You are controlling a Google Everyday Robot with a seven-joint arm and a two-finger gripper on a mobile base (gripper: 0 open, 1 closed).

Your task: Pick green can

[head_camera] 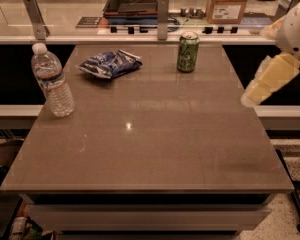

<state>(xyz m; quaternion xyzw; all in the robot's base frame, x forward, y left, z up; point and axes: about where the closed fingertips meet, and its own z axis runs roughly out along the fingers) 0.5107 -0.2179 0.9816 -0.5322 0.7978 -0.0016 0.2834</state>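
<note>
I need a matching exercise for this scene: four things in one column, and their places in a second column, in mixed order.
Things:
1. can
2. bottle
3. bag
4. claw

Places:
A. beyond the right edge of the table
B. far side of the table, right of the middle
C. at the table's left edge
D. far side of the table, left of the middle

Pairs: 1-B, 2-C, 3-D, 4-A

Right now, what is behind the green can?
Behind the green can runs a pale ledge; beyond, to the right, stands a cardboard box. The can hides the ledge strip behind it. The gripper hangs off the right edge of the table.
</note>
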